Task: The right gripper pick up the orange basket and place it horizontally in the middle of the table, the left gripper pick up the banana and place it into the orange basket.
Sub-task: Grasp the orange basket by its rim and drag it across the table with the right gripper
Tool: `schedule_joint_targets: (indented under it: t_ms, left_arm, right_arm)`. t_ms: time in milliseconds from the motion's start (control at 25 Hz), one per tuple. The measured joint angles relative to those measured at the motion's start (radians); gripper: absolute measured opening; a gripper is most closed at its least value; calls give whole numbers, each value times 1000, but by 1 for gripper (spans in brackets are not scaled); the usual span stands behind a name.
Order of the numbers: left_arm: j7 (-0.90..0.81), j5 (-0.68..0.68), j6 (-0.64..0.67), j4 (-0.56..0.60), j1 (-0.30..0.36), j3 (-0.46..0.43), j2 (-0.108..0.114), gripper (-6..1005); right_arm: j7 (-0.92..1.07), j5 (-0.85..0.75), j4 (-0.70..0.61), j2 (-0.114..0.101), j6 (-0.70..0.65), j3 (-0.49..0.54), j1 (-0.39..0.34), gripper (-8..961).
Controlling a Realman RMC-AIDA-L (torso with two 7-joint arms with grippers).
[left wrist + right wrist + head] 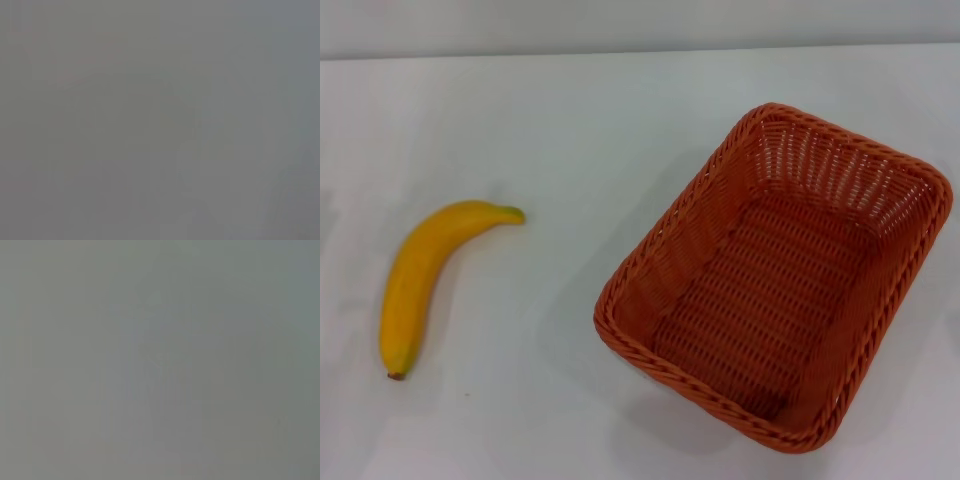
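Observation:
The orange basket [775, 275] sits on the white table [570, 120] at the right, turned at a slant, with nothing inside it. A yellow banana [420, 275] lies at the left, its greenish stem toward the basket and its brown end toward me. The two are well apart. Neither gripper appears in the head view. Both wrist views show only a flat grey blur with nothing recognisable.
The table's far edge meets a pale wall along the top of the head view. Bare tabletop lies between the banana and the basket.

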Motion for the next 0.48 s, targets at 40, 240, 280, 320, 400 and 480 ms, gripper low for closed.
schedule_joint_targets:
  t_ms: [40, 240, 280, 320, 400, 480]
  left_arm:
    - [0, 0, -2, 0, 0, 0, 0, 879]
    - [0, 0, -7, 0, 0, 0, 0, 878]
    - [0, 0, -7, 0, 0, 0, 0, 878]
    - [0, 0, -7, 0, 0, 0, 0, 878]
    - [0, 0, -7, 0, 0, 0, 0, 878]
    - [0, 0, -7, -1, 0, 0, 0, 878]
  right_arm:
    - [2, 0, 0, 0, 1, 0, 0, 875]
    - [3, 0, 0, 0, 5, 0, -2, 874]
    - [3, 0, 0, 0, 5, 0, -2, 874]
    - [3, 0, 0, 0, 5, 0, -2, 874]
    - [3, 0, 0, 0, 6, 0, -2, 874]
    - [3, 0, 0, 0, 6, 0, -2, 874]
